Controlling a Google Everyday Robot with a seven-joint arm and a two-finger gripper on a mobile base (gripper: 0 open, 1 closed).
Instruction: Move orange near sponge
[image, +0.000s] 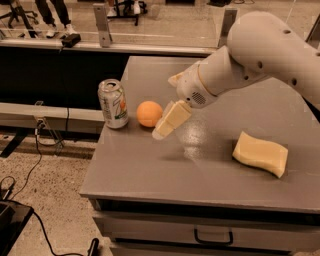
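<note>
Camera view: looked down on a grey tabletop. Found one container, a soda can, upright close to the left edge; could not tell its contents. Saw a shut drawer below the front edge. Found the orange just right of the can and apart from it, in the left half. Found the sponge lying flat near the right edge, well apart from the orange, with a wide stretch of open top between and along the front edge. Saw the white arm reaching in from the right and sloping down-left, and the gripper just beside the orange's right side, low over the top. Could not tell contact, but the gripper was spread wide.
</note>
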